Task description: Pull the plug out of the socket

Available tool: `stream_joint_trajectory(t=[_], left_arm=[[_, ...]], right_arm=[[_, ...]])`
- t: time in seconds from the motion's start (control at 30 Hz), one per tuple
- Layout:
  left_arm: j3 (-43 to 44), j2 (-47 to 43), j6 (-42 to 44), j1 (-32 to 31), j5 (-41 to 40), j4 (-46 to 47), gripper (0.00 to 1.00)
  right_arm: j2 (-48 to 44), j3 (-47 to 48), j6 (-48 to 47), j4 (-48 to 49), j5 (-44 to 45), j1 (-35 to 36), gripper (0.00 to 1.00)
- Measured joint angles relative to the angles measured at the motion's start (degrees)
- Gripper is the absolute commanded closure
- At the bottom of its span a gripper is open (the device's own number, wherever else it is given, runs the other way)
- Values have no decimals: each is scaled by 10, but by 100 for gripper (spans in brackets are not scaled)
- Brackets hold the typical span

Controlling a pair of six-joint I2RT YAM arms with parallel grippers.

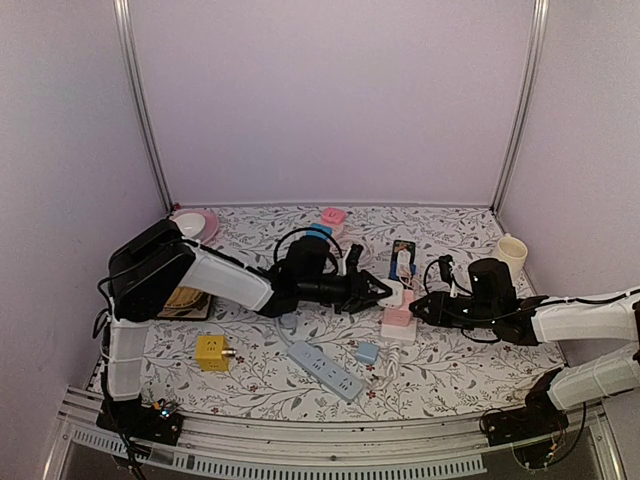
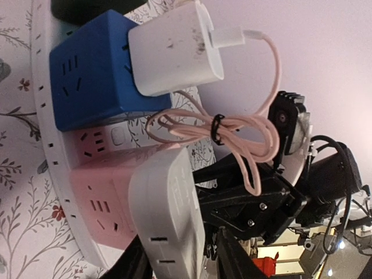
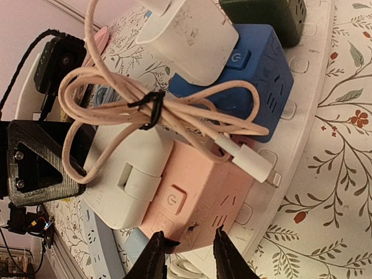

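Observation:
A white plug (image 2: 168,215) sits flush in the side of a pink socket cube (image 2: 104,186); a bundled pink cable (image 2: 232,131) hangs over them. My left gripper (image 2: 180,264) is closing on the plug, one finger on each side. In the right wrist view the plug (image 3: 125,174) is still seated against the pink cube (image 3: 215,186). My right gripper (image 3: 189,256) is shut on the cube's lower corner. From above, the left gripper (image 1: 378,290) and right gripper (image 1: 418,306) meet at the plug (image 1: 393,293) and cube (image 1: 397,322).
A blue socket cube (image 3: 261,75) carrying a white charger (image 3: 192,35) stands beside the pink one on a white curved base (image 3: 308,116). A grey power strip (image 1: 325,370), a light blue cube (image 1: 367,352), a yellow cube (image 1: 210,352), a cup (image 1: 510,255) and a pink plate (image 1: 195,225) lie around.

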Motion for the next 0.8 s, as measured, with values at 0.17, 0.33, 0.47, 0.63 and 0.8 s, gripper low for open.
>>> stream_joint_trajectory(t=[0.17,0.33,0.47,0.63,0.8], left_arm=[[-16,0,-34,-2,14,47,82],[-33,0,-60,-3,18,74,91],[-67,-8,-75,-9,3,114,91],[-136,-57,-85,-31,-36,128,90],[-198,-102,-104,-70,-91,141,89]], right_arm=[[0,0,3,0,0,0,71],[-4,-1,6,-5,0,0,71],[-15,-4,7,-16,-2,1,71],[-29,-17,12,-38,-2,13,71],[-48,-21,27,-55,2,54,70]])
